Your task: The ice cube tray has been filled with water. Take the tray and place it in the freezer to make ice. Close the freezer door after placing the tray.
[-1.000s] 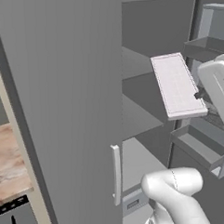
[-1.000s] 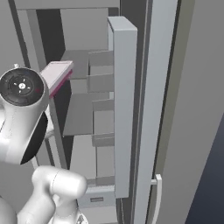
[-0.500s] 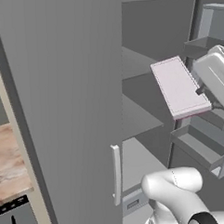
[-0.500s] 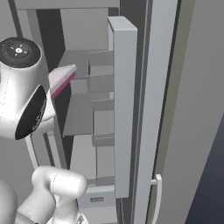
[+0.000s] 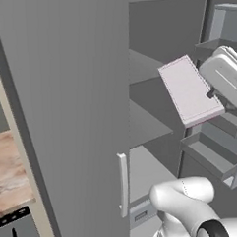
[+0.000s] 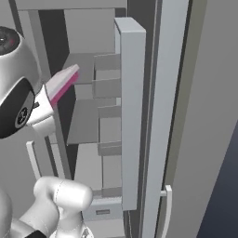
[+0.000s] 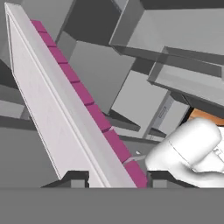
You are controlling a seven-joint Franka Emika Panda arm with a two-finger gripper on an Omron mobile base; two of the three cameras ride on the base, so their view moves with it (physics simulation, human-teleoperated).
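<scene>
My gripper (image 7: 117,177) is shut on the near end of the ice cube tray (image 7: 65,100), a pale slab with a pink edge that runs diagonally away from the hand. In the left base view the tray (image 5: 189,89) hangs tilted in the open freezer (image 5: 147,65), above a grey inner shelf, with the gripper (image 5: 212,94) at its right end. From the right base view the tray (image 6: 63,82) pokes past the arm toward the shelves, held by the gripper (image 6: 45,101). The freezer door (image 6: 132,116) stands open, and its shelf bins (image 5: 216,152) show.
The wider grey door (image 5: 66,118) is closed on the left, with its pale handle (image 5: 124,185) low down. A pinkish-brown counter (image 5: 7,170) lies beyond it. Grey shelves (image 6: 88,121) and door bins (image 6: 108,88) crowd the space around the tray.
The arm's upper joint has risen and swung, and the tray has tilted and shifted slightly deeper between the freezer shelves. The grip has stayed the same.
</scene>
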